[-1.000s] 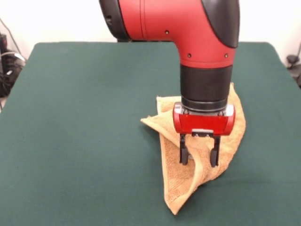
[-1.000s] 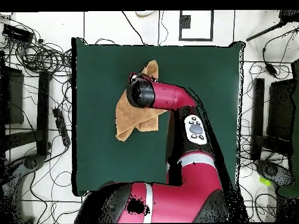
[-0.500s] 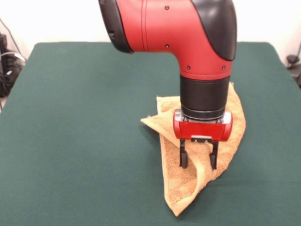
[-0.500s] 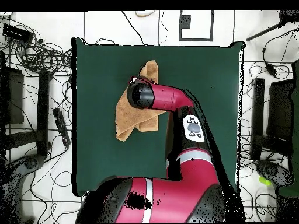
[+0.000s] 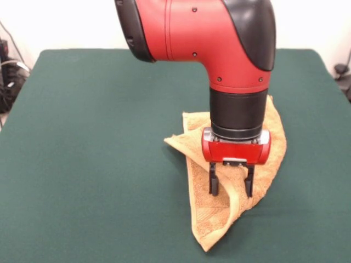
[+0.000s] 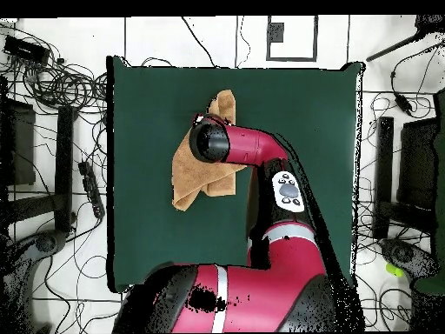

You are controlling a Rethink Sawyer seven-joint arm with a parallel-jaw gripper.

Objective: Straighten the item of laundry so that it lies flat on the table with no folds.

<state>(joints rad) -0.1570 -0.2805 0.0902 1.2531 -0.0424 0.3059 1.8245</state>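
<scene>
The item of laundry (image 5: 207,219), an orange-yellow terry towel, lies crumpled and folded over itself right of centre on the green table (image 5: 82,137). One pointed corner reaches toward the near edge. My gripper (image 5: 231,186) points steeply down over the towel. It is open, with its two black fingers (image 5: 214,184) astride a raised ridge of cloth and their tips at the towel's surface. In the overhead view the towel (image 6: 185,172) shows beside the arm's wrist (image 6: 209,141), which hides the gripper; the table (image 6: 304,130) is bare around it.
Cables and dark equipment (image 6: 52,96) crowd the floor on both sides of the table in the overhead view. More cables (image 5: 8,76) show at the left edge of the front view.
The gripper sank slightly onto the towel and the arm shifted a little left over the first half second; since then nothing has moved. The towel keeps its shape.
</scene>
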